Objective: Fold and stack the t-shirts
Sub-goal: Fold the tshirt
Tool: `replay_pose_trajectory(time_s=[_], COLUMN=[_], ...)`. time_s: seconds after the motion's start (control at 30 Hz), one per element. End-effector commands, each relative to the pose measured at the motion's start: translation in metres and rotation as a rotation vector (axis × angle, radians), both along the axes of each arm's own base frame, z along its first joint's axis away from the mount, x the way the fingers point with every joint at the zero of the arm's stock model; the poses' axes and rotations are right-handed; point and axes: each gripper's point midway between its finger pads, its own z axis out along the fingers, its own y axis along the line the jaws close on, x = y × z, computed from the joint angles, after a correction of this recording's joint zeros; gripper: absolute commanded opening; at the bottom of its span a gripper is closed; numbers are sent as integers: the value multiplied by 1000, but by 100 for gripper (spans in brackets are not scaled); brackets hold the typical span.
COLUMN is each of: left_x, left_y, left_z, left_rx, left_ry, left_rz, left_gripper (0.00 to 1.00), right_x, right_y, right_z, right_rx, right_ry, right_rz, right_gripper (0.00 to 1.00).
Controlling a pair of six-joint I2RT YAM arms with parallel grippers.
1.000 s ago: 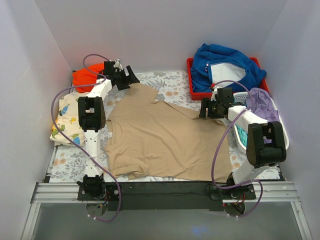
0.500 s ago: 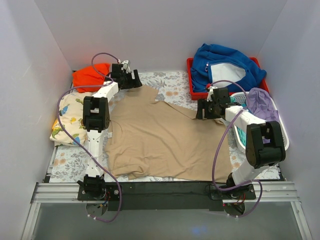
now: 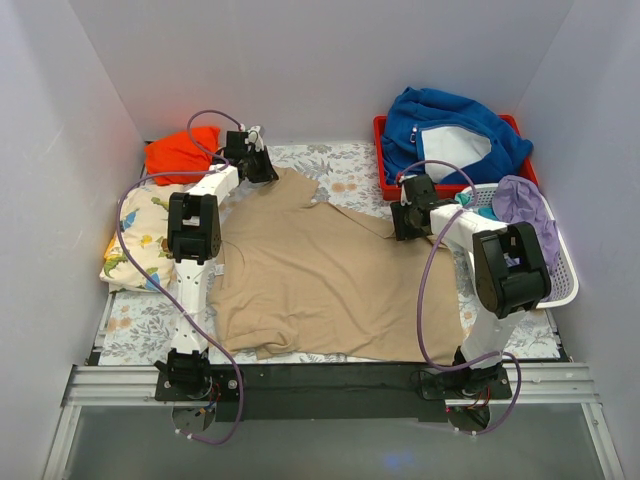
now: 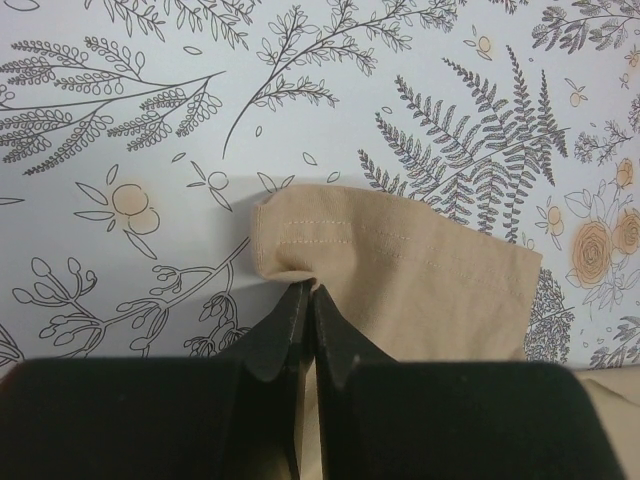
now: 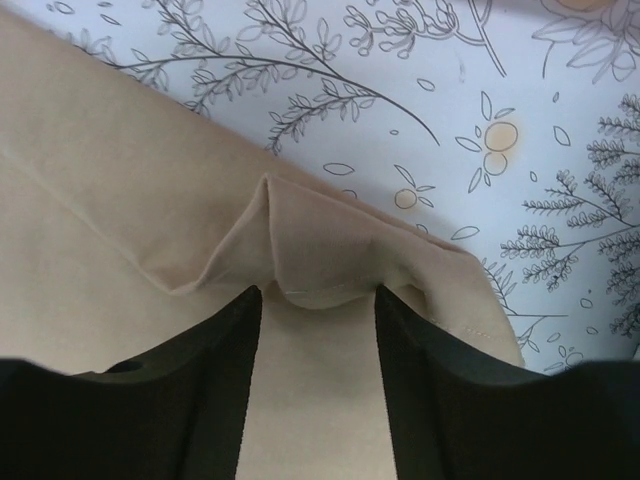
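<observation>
A tan t-shirt (image 3: 320, 270) lies spread flat in the middle of the floral table cover (image 3: 350, 170). My left gripper (image 3: 266, 172) is at its far sleeve. In the left wrist view the gripper (image 4: 308, 290) is shut, pinching the stitched sleeve edge (image 4: 400, 255). My right gripper (image 3: 402, 222) is at the shirt's far right corner. Its jaws (image 5: 318, 298) stand apart, with a raised fold of tan hem (image 5: 300, 260) between the fingertips. An orange t-shirt (image 3: 180, 152) is bunched at the back left. A dinosaur-print t-shirt (image 3: 135, 235) lies at the left edge.
A red bin (image 3: 385, 185) at the back right holds a bulky blue fleece (image 3: 450, 135). A white basket (image 3: 560, 285) with purple cloth (image 3: 520, 205) stands at the right, beside the right arm. White walls close off three sides.
My left gripper moved right to the tan sleeve and shut on its edge. My right gripper shifted slightly left onto the hem corner and its jaws narrowed, bunching cloth between them.
</observation>
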Motion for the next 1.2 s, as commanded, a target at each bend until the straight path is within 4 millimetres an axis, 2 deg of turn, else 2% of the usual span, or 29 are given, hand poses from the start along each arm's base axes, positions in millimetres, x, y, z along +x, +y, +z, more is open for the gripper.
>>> replay_pose_trajectory(time_s=[0.0, 0.13, 0.17, 0.43, 0.47, 0.5, 0.63, 0.73, 0.77, 0.87, 1.17], left_x=[-3, 0, 1, 3, 3, 3, 6, 7, 7, 6, 6], left_y=[5, 8, 10, 14, 15, 15, 18, 15, 15, 15, 13], left_z=[22, 34, 40, 51, 52, 54, 63, 67, 67, 66, 64], left_rx=[21, 15, 16, 13, 11, 8, -15, -29, -31, -34, -48], left_ry=[-19, -40, -50, -72, -75, -77, -93, -98, -99, -93, -90], left_rz=[4, 9, 12, 17, 18, 18, 22, 17, 17, 15, 9], left_gripper=[0, 0, 0, 0, 0, 0, 0, 0, 0, 0, 0], right_x=[9, 11, 11, 15, 15, 17, 19, 16, 14, 13, 15], right_y=[-7, -13, -15, -14, -14, -14, -11, -4, 0, 5, 20], right_z=[9, 10, 9, 16, 17, 22, 32, 34, 34, 36, 26], right_rx=[-74, -108, -117, -118, -118, -113, -96, -57, -44, -30, -21], right_ry=[-34, -38, -36, -57, -60, -71, -95, -92, -89, -96, -87], right_rz=[-19, -39, -44, -42, -41, -41, -37, -18, -7, 6, 33], right_gripper=[53, 43, 37, 16, 5, 1, 1, 19, 31, 41, 41])
